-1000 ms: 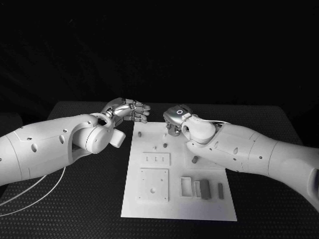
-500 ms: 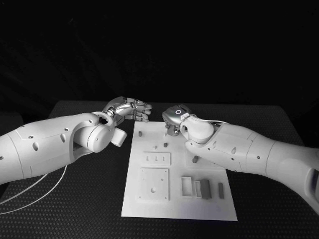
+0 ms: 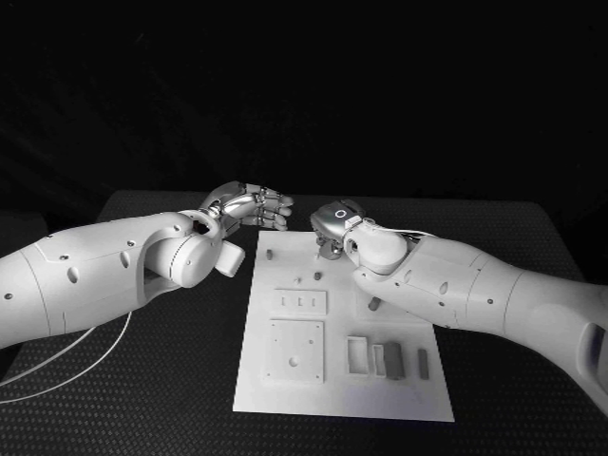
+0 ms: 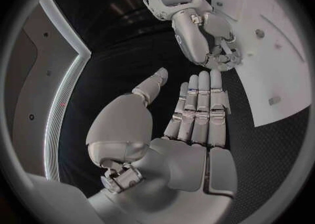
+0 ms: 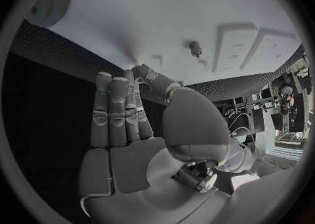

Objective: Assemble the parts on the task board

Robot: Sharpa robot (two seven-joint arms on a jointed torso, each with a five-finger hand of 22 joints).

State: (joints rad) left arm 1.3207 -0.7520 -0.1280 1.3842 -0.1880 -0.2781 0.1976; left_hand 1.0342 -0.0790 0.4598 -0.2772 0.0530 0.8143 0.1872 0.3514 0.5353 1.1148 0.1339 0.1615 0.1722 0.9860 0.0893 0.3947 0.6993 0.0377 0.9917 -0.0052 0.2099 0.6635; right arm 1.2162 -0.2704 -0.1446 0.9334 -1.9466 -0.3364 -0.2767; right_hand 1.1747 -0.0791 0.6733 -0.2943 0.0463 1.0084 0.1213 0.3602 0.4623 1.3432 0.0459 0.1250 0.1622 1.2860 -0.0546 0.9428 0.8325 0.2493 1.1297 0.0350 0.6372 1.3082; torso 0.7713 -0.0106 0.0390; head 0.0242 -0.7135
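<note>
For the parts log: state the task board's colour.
White, the task board, plainest in the head view.

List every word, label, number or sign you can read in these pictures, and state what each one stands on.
No readable text in any view.
The task board carries only slots, holes and small grey parts, with no lettering.
The left hand and the right hand show no legible marks.
The ring mark on the right wrist is a sign, not a letter.
</note>
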